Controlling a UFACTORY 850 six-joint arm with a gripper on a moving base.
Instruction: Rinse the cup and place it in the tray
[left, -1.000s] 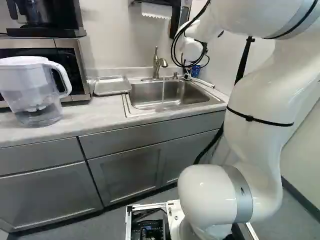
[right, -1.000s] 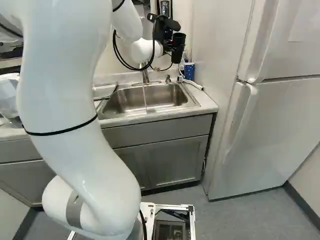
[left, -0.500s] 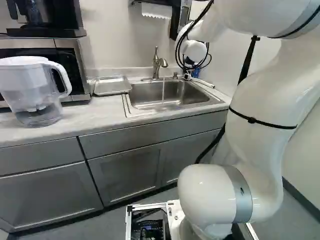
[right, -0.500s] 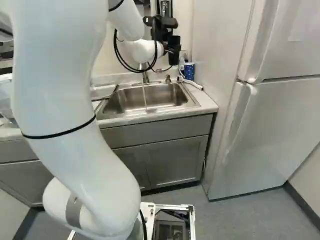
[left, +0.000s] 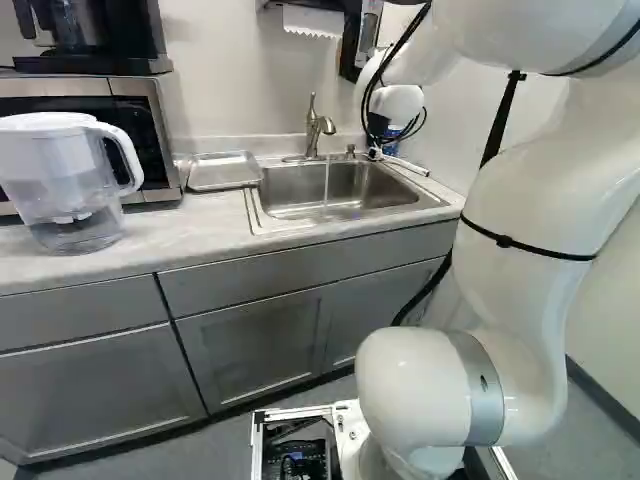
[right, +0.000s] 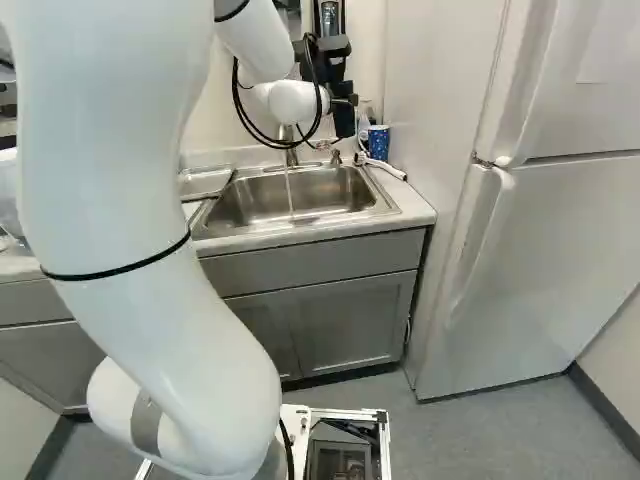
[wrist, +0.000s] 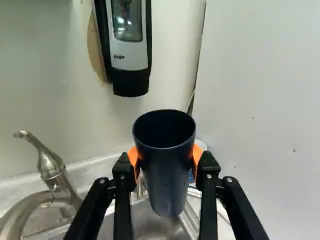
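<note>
The white arm (right: 125, 200) rises closest, beside the open metal frame (right: 384, 445) of the base. Ahead of it stand the grey cabinets (right: 345, 325) under the tabletop (left: 170, 235), with the white fridge (right: 540, 260) at the right of the right base view. A clear pitcher (left: 75, 185) with a white lid stands upright on the tabletop at the left of the left base view, some water in it, and just behind it is the microwave (left: 158, 130), with a black coffee maker (left: 95, 62) on top. Farther along lies the shallow metal tray (left: 223, 172), between the microwave and the steel sink (right: 265, 202). A thin stream of water (right: 290, 190) falls into the sink from the faucet (left: 313, 130). Above the sink's far side, the gripper (right: 343, 98) is closed on the dark cup (wrist: 166, 175), its orange pads (wrist: 133, 156) pressing from two sides, the mouth facing up. Past the sink's back corner, a blue patterned cup (right: 379, 143) stands near the fridge, by a white tube (right: 388, 169). On the wall beyond hangs a soap dispenser (wrist: 130, 60).
</note>
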